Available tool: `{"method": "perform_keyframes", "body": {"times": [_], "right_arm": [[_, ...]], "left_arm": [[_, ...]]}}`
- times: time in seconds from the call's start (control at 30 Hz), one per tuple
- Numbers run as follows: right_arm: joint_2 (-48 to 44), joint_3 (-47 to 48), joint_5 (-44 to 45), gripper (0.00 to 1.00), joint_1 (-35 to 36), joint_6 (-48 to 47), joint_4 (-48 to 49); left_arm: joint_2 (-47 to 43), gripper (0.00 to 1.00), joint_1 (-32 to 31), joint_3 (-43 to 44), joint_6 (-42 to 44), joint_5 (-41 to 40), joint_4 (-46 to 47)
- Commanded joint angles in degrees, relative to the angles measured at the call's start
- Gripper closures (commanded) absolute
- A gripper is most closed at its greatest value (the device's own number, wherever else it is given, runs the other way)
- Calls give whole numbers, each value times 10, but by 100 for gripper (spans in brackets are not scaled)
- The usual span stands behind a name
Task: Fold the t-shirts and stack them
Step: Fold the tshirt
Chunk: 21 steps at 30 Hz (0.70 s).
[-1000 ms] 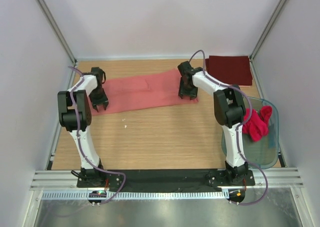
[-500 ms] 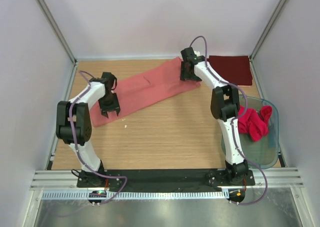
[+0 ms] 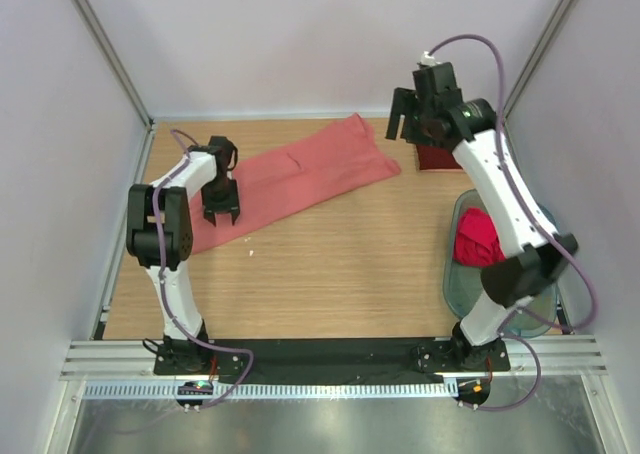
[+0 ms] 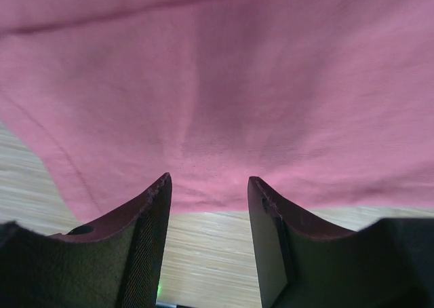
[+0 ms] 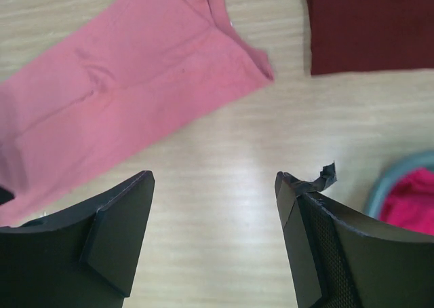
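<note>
A salmon-pink t-shirt (image 3: 290, 179) lies folded in a long strip, slanting across the far table. My left gripper (image 3: 222, 214) is low at its left end, open and empty. In the left wrist view the cloth (image 4: 224, 84) starts just past my fingertips (image 4: 154, 193). My right gripper (image 3: 410, 129) is raised high above the strip's right end, open and empty. A dark maroon t-shirt (image 5: 369, 26) lies folded at the far right, mostly hidden by my right arm in the top view (image 3: 436, 160). A brighter red-pink t-shirt (image 3: 478, 239) lies bunched in the tub.
The translucent greenish tub (image 3: 455, 284) stands at the right edge, partly under my right arm; its rim (image 5: 400, 176) shows in the right wrist view. Bare wood table (image 3: 330, 274) spreads in front of the pink strip. White walls close in the back and sides.
My right gripper has left the strip's right end and risen high toward the back right. The strip now lies flat on the table. My left gripper has stayed at the left end.
</note>
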Motion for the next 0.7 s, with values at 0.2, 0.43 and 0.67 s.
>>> {"method": "perform_keyframes", "body": {"times": [0.2,0.43,0.67], "right_arm": [[-228,-255,-42,21,1,50,-23],[-297,-314,-39,21,1,46,-29],[-331,-377,-43,21,1,59,-9]], "left_arm": [[25,51,-38,-74,-11,1,12],[17,51,-122,-112,-63,58,20],[4,51,-334,-97,-197,196,64]]}}
